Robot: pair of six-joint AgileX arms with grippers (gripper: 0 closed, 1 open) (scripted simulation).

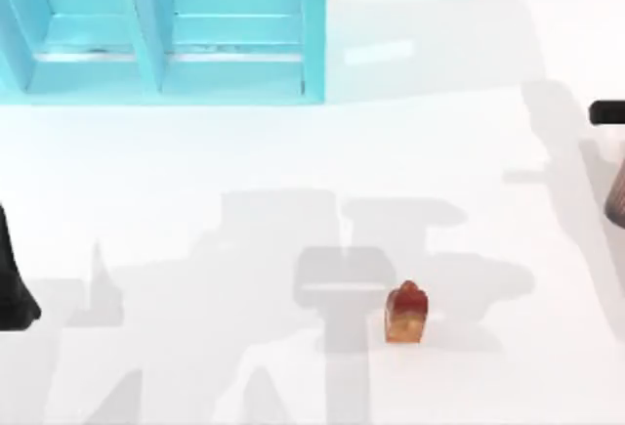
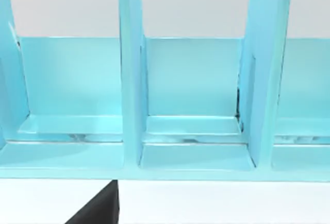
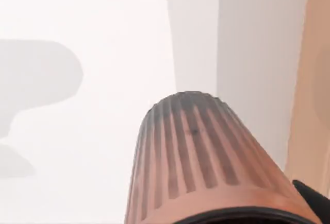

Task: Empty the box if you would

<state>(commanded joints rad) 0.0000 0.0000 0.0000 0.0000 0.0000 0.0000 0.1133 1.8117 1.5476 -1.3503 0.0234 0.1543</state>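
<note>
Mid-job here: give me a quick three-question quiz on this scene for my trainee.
1. True or false: the small red-orange object lies inside the teal divided box.
2. Where is the ribbed brown object? A: at the top view's right edge. B: at the table's centre. C: in a box compartment.
3. Fill in: the red-orange object rests on the white ___.
Key: 1 false; 2 A; 3 table.
</note>
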